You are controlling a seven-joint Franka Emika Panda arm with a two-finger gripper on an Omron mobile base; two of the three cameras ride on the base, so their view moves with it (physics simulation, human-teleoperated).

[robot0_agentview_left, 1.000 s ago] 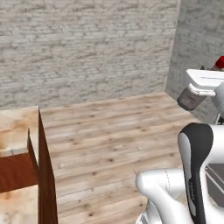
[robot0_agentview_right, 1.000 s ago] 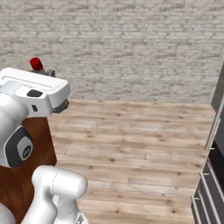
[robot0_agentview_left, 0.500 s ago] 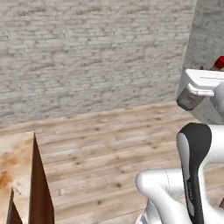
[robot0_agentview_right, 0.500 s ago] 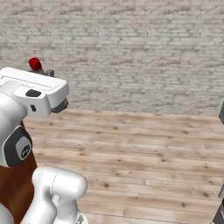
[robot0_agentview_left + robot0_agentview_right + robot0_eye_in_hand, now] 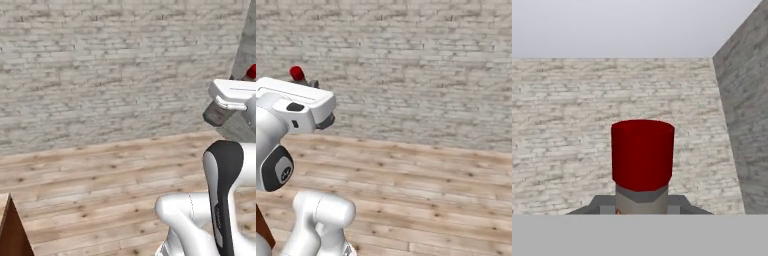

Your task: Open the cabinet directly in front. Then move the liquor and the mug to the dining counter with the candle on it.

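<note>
My base has swung round; the counter has slid almost out of view. The gripper [image 5: 642, 212] is clamped on the bottle [image 5: 642, 160] below its red cap. Glass: slick, breakable, so I'd grip firmly.

no readable text, labels, numbers or signs anywhere

This looks like a room in a home, rendered and rather bare. A wall of pale grey brick [image 5: 110, 75] runs across the back, the floor [image 5: 431, 185] is of light wooden planks, and a reddish-brown wooden corner [image 5: 12, 235] of furniture stands low at the left.
</note>
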